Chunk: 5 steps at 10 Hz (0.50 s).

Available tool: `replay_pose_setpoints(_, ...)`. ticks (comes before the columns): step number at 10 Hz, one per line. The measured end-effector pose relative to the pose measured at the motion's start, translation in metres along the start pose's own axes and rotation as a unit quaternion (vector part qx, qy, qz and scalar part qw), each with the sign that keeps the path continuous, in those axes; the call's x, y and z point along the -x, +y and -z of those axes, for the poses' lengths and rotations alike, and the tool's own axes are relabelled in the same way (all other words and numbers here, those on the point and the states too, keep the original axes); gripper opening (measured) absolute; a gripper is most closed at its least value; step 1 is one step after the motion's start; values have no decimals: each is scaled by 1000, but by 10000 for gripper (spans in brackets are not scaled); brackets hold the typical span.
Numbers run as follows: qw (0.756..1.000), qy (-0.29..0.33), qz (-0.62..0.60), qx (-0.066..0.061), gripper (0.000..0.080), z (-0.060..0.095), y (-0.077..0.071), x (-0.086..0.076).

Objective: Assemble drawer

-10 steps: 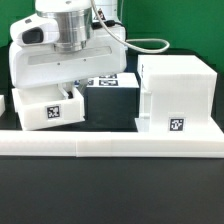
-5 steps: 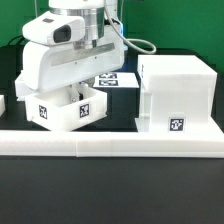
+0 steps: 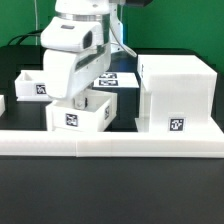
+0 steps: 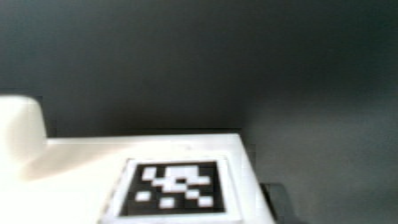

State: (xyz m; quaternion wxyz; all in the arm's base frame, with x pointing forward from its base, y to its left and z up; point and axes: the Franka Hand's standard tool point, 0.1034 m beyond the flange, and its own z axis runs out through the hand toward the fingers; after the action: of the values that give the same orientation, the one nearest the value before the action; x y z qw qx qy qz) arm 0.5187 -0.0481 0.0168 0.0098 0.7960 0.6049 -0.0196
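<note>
A: Since the next move turns on box versus cabinet, where does the drawer box sit?

B: Nearest is the white front rail [image 3: 110, 146], running across the table [image 3: 110, 195]. Just behind it sits the small drawer box [image 3: 90, 118], open side up, with a tag on its near wall. The gripper [image 3: 79, 99] hangs directly over the box, with its tips down at the box's far rim.

A: Is it clamped on that rim?

B: Yes, the box has turned along with the hand. The hand's own body and the box wall hide the fingertips. The wrist view gives only a tagged white surface [image 4: 175, 188] and a blurred white lump at the picture's edge. Which part either one is cannot be made out.

A: Which way from there?

B: The drawer cabinet [image 3: 175, 92] stands near the box on the exterior view's right, not touching it. The box's long axis runs roughly left to right, slightly skewed. Judgement: it wants squaring up, then carrying right. Which cabinet face is open isn't visible.

A: Farther back?

B: A second small box [image 3: 33, 85] sits far left. The marker board [image 3: 112, 80] lies flat behind the arm, partly covered. A white piece [image 3: 2, 103] is cut off at the left edge.
</note>
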Motion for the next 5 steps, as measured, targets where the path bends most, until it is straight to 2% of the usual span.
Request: replay_pose_setpoints(5,990,-16,143,1,41,-1,1,5)
